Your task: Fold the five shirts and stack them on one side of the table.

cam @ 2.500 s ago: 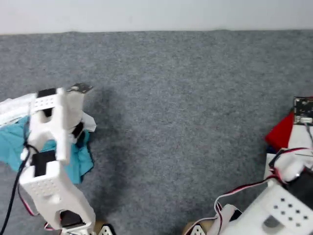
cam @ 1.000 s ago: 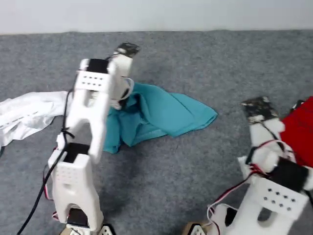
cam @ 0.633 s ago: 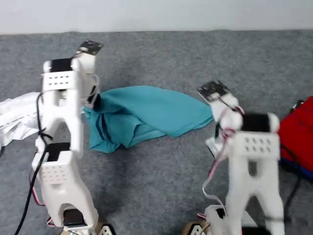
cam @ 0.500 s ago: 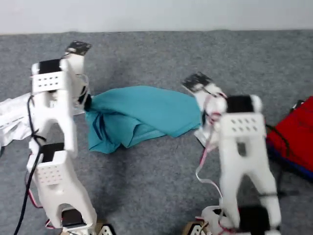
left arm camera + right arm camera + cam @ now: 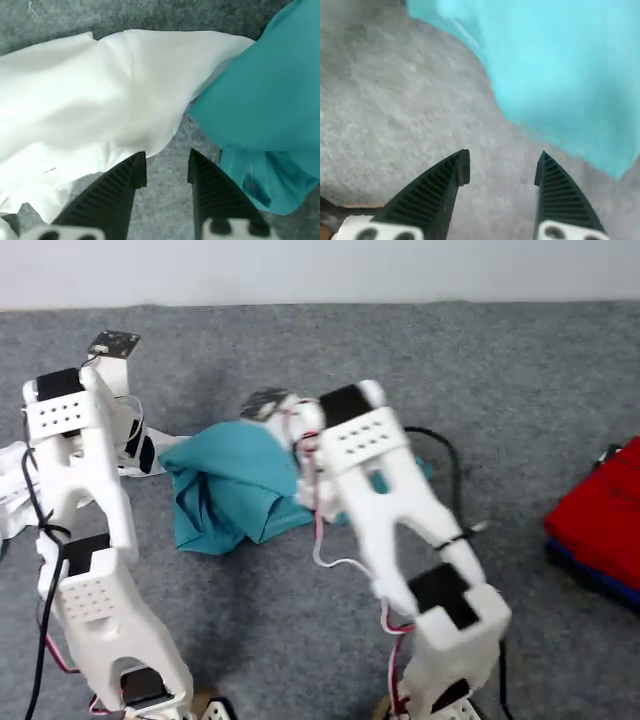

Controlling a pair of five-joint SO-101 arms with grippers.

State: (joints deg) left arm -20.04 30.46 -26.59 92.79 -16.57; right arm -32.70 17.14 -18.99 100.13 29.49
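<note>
Teal shirt (image 5: 225,490): crumpled mid-tabletop (image 5: 500,390), edge meeting white shirt (image 5: 75,100).
Left pincer (image 5: 166,162): open, empty, over white shirt's hem.
Right pincer (image 5: 502,165): open, empty, over bare tabletop just beside teal shirt.
Red shirt (image 5: 600,520): far right edge, well apart.

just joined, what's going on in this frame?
Two arms are at a crumpled teal shirt mid-table. The left gripper is open just above the table, where the white shirt meets the teal one. The right gripper, also open, is low at the teal shirt's edge. Neither grips cloth. A folded red garment sits at the right side.
</note>
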